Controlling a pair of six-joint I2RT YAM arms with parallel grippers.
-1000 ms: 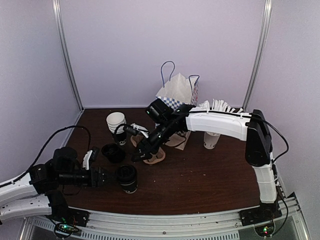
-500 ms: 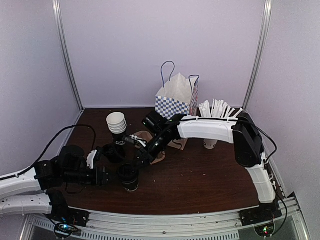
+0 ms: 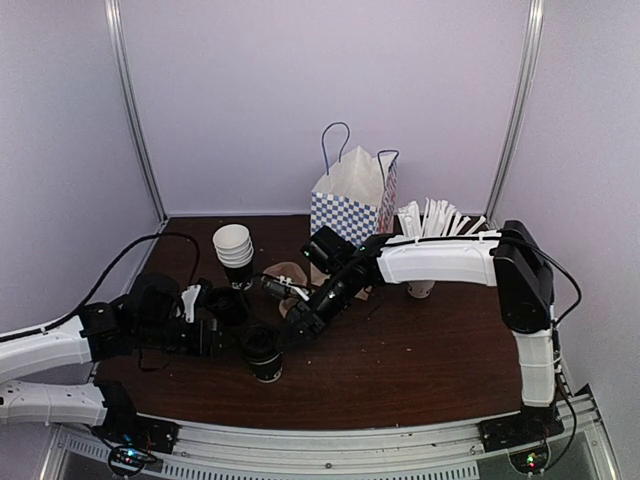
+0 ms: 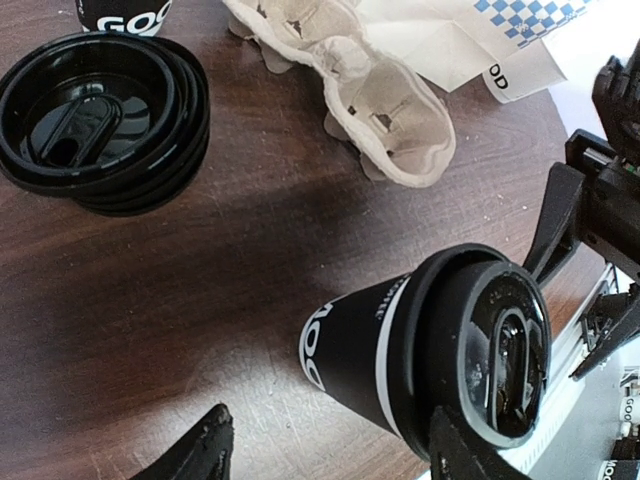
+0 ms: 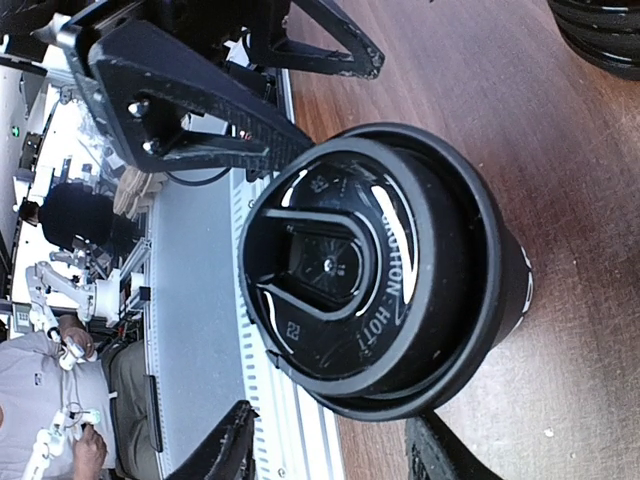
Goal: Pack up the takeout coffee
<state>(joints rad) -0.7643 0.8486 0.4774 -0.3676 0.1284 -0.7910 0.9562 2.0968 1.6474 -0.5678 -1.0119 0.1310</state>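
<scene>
right gripper has swung off the cardboard carrier down to the takeout coffee, lower centre-left; jaws spread near its lid; left gripper spread too; pickup looks close

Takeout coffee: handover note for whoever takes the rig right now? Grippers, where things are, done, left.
Left gripper: open, aimed at the takeout coffee, no grip visible.
Right gripper: open, tips by the lid; contact unclear.
Takeout coffee: lidded, standing on the table near the front, between both grippers.
Checkered bag: upright at the back, apart from the cup.
Done: the cup has its lid on.
Left: grasp the cup, carry it to the bag, set it inside.
</scene>
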